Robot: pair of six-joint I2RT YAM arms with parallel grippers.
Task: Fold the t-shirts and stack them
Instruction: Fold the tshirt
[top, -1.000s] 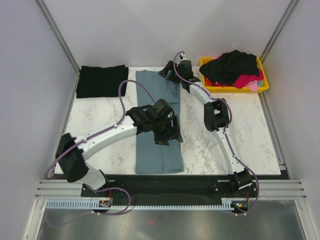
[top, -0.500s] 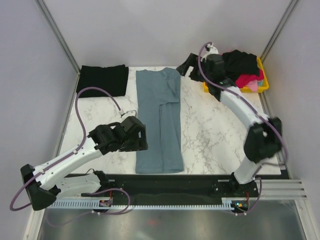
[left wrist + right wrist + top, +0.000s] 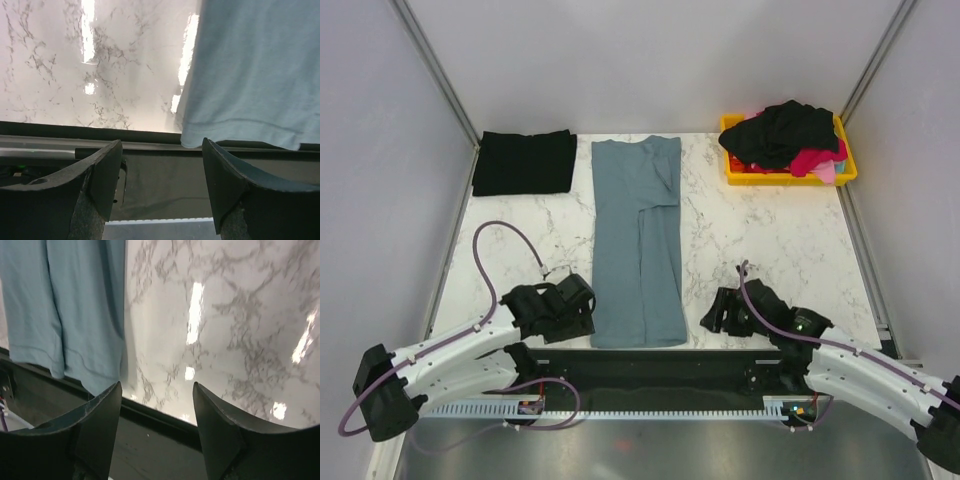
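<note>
My left gripper (image 3: 161,146) and right gripper (image 3: 156,387) are hovering at the near edge.
Both are gaping empty, flanking the blue-grey t-shirt (image 3: 640,240).

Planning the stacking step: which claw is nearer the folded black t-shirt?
Left. The left claw hangs nearward of the folded black t-shirt, left of the blue-grey t-shirt; the right claw is across that shirt, farther right.

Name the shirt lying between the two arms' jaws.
The blue-grey t-shirt, spread lengthwise mid-table; the folded black t-shirt sits far left, heaped shirts fill the yellow bin.
</note>
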